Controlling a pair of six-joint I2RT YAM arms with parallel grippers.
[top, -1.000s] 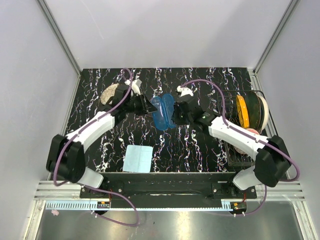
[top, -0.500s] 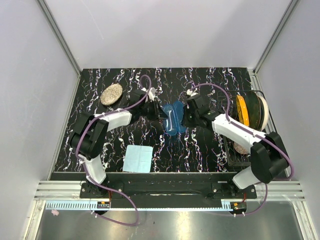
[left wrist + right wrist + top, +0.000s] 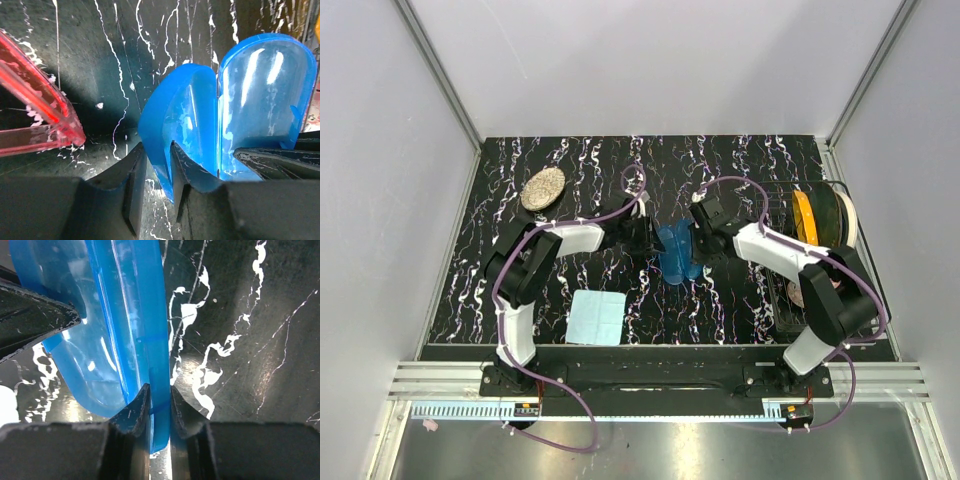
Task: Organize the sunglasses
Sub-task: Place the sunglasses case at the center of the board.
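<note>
The glossy blue case (image 3: 677, 256) stands open mid-table between both grippers. My left gripper (image 3: 646, 238) is shut on the wall of one shell (image 3: 180, 120); its fingertips (image 3: 156, 165) straddle that blue edge. My right gripper (image 3: 705, 240) is shut on the rim of the other shell (image 3: 115, 315), pinched between its fingertips (image 3: 159, 395). The sunglasses (image 3: 30, 115), with a red frame and pink lenses, lie on the table at the left edge of the left wrist view, apart from the case. In the top view they are hidden by the left arm.
A light blue cloth (image 3: 596, 316) lies near the front left. A speckled oval object (image 3: 542, 188) sits at the back left. A wire rack (image 3: 790, 300) with orange and white plates (image 3: 815, 225) stands along the right edge.
Both grippers have carried the open case to the right and nearer the front. The left arm has stretched across toward the middle; the right arm has drawn back.
</note>
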